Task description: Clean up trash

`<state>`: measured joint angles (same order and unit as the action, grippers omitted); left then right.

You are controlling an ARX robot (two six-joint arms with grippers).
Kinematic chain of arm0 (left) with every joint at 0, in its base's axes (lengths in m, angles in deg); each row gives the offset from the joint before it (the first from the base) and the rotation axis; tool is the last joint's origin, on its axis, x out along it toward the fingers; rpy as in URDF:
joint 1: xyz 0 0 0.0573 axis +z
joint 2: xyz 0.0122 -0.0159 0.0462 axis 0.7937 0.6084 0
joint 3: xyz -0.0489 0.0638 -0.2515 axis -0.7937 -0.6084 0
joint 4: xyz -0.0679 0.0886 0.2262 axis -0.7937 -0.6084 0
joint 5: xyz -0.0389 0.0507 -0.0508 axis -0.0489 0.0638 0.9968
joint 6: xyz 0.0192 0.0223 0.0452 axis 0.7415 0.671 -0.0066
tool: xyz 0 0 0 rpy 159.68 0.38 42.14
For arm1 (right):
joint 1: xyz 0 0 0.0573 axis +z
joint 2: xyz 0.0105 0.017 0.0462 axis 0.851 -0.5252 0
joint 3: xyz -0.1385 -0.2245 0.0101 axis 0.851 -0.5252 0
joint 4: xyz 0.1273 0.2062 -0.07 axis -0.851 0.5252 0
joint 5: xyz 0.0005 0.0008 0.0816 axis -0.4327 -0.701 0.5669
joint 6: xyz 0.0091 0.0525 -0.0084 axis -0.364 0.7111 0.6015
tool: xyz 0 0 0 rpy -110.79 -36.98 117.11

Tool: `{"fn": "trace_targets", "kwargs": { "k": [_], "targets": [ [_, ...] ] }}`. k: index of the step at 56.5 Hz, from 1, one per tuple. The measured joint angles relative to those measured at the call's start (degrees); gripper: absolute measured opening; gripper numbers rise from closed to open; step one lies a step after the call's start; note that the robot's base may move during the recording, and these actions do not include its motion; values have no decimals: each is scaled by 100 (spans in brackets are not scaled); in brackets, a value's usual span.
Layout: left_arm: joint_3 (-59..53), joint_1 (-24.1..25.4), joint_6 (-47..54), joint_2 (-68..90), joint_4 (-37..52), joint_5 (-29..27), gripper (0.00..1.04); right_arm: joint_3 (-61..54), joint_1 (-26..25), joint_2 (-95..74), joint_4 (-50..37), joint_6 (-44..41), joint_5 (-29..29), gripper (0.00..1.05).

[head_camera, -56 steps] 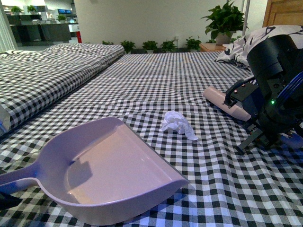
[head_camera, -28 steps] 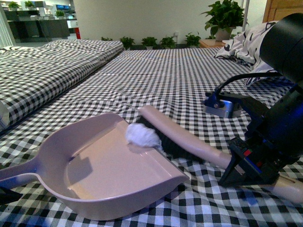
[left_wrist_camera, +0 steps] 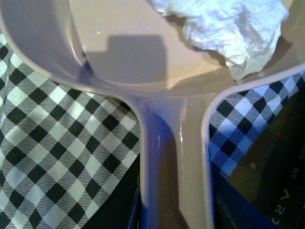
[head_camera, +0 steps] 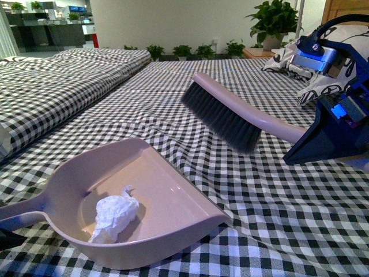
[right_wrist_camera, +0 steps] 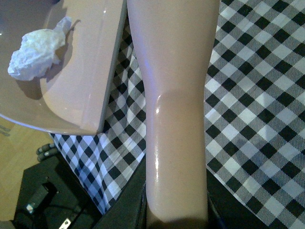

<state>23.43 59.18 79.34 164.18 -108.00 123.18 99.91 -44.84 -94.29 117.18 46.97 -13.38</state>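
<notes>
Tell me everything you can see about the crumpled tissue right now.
The tissue wad is white, crumpled paper with soft folds and one small twisted tip sticking up. It lies inside the pale pinkish dustpan, toward the back of the pan near the handle, resting on the pan's floor. Only the pan touches it. The brush is raised clear of it, above the checked cloth. The wrist views show the same wad in the pan.

Left gripper hidden below the pale pink plastic dustpan's [head_camera: 173, 190] handle, cut by the frame edge, right gripper's fingertips masked by the blue housing beyond the dustpan, grip on the pink dark-bristled hand brush [head_camera: 230, 115] unseen
</notes>
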Motion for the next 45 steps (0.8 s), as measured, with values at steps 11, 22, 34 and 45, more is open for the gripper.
{"fn": "trace_targets", "kwargs": {
  "k": [11, 22, 34, 45],
  "targets": [
    [0, 0, 0, 0, 0, 2, 27, 7, -208, -101, -1259, 599, -841, 19],
    [-212, -2, -133, -87, 671, -131, 27, 142, -610, -59, -1342, 1067, -809, 19],
    [-361, 52, -1036, -332, 2002, -348, 27, 461, -859, 264, -1047, 1172, -411, 19],
    [-361, 186, -1882, -579, 2599, -678, 27, 785, -1189, 741, -866, 1340, -83, 19]
  ]
}}
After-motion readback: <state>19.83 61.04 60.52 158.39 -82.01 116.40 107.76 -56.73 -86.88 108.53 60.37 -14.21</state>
